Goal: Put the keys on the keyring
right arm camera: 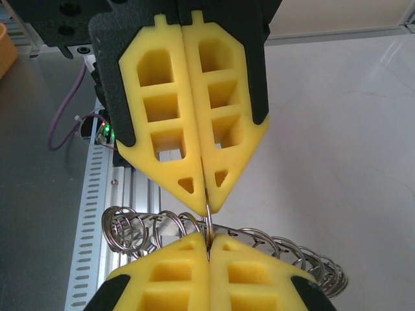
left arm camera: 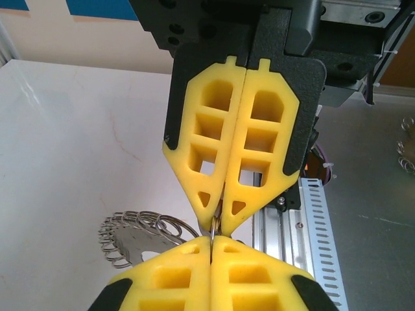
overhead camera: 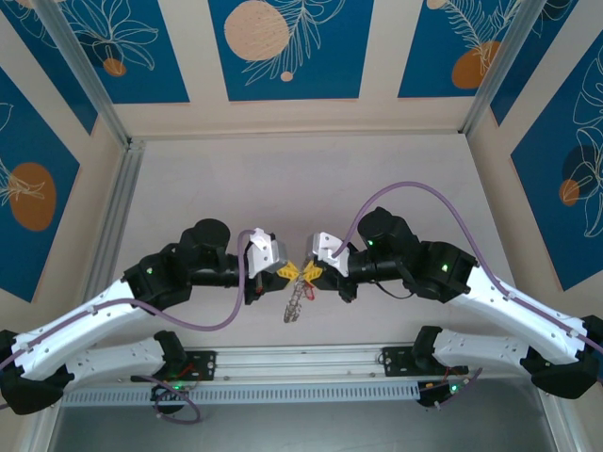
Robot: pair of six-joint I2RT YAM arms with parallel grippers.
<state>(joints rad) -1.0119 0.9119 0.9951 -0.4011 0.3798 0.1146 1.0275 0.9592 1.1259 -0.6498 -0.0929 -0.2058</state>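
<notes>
Now, with the yellow-fingered left gripper [overhead camera: 292, 272] and right gripper [overhead camera: 308, 273] both squeezed tight on the thin silvery metal ring [right arm camera: 207, 217] held up between them, its tiny silvery-grey metal keys [overhead camera: 296, 306] dangling below, slow, gentle moves look best

The pale table top [overhead camera: 301, 179], faintly veined like marble, spreads beyond the left gripper [overhead camera: 296, 273] and the right gripper [overhead camera: 307, 273] to the back wall [overhead camera: 285, 47]. That wall has deep blue panels with white line-drawn leaves and peach and orange discs, set between cream bands. Similar panels cover the wall [overhead camera: 38, 188] far out past the left gripper and the wall [overhead camera: 565, 188] far out past the right one. Slanting aluminium posts [overhead camera: 85, 71] frame the far corners. On the near side of both grippers runs an aluminium rail [overhead camera: 301, 360], then a slotted strip [overhead camera: 283, 394] and a grey surface [overhead camera: 301, 428]. The light is soft and even.
</notes>
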